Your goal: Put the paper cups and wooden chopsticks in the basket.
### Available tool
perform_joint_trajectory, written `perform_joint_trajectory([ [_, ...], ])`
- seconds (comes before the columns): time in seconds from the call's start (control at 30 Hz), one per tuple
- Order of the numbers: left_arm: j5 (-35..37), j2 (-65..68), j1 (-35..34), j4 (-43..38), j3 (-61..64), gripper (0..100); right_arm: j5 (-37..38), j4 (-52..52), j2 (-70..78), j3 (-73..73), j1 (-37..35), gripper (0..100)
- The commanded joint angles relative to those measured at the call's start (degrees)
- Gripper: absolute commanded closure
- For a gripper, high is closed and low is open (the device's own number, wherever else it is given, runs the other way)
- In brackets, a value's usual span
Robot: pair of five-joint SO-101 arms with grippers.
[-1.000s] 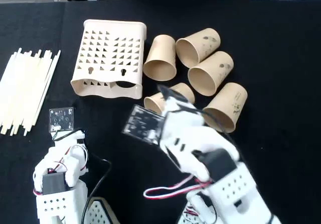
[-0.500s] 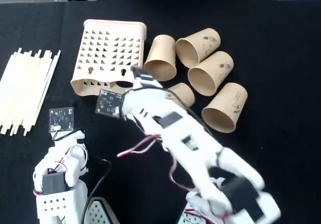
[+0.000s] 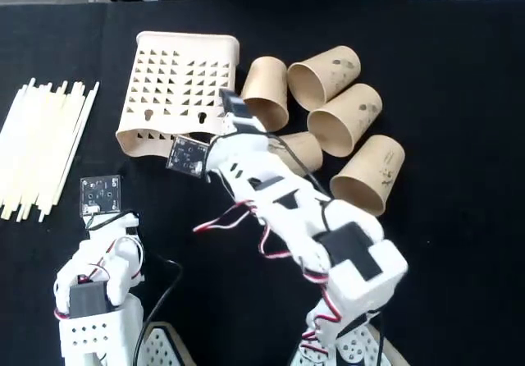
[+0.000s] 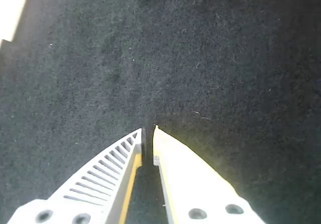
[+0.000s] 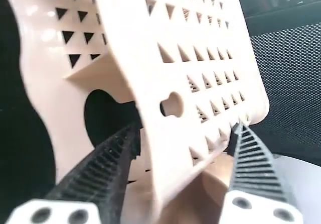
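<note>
Item 1. Left arm [image 3: 94,288], white, is sitting folded at the near left edge of the black cloth-covered counter [image 3: 459,95]. Its left claw [image 4: 148,128] is pointing down at bare cloth, the jaws pressing together and holding nothing.

Item 2. Right arm [image 3: 287,206], white with red-and-white wiring, is rising from the near edge right of centre and is lying stretched out diagonally toward the far left, low over the counter. Its right claw [image 5: 185,128] is standing wide apart and straddling one perforated wall of the basket at the near right corner. One dark ribbed finger [image 5: 100,169] is sitting in the mouth and the other is sitting outside the wall. The jaws are starting to close on it.

Item 3. Cream plastic basket with triangular holes [image 3: 176,87] is lying on its side left of centre, its open mouth facing the arms.

Item 4. Brown paper cups [image 3: 344,118], five in number, are lying on their sides in a cluster just right of the basket, outside it. The nearest-left one is showing only partly behind the right arm.

Item 5. Pale wooden chopsticks [image 3: 41,148] are lying in a loose flat bundle at the far left of the counter, well apart from the basket and both claws.
</note>
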Motion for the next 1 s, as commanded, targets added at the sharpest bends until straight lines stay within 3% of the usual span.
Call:
perform_joint_trajectory([
  [0.0,0.0,-0.09,-0.13,0.0,1.1,95,0.7,-1.67,0.04,-2.86,0.88,81.0],
  [0.17,0.0,-0.09,-0.13,0.0,1.1,95,0.7,-6.51,-6.11,4.0,-1.67,98.8],
  [0.4,0.0,-0.09,-0.13,0.0,1.1,95,0.44,-4.66,-20.7,11.74,-2.55,98.7],
  [0.6,0.0,-0.09,-0.13,0.0,1.1,95,-4.84,11.34,-32.31,7.87,-3.34,98.7],
  [0.77,0.0,-0.09,-0.13,0.0,1.1,95,-12.66,36.22,-40.66,-5.23,-4.66,98.7],
  [0.97,0.0,-0.09,-0.13,0.0,1.1,95,-21.54,60.48,-40.48,-25.45,-8.09,98.7],
])
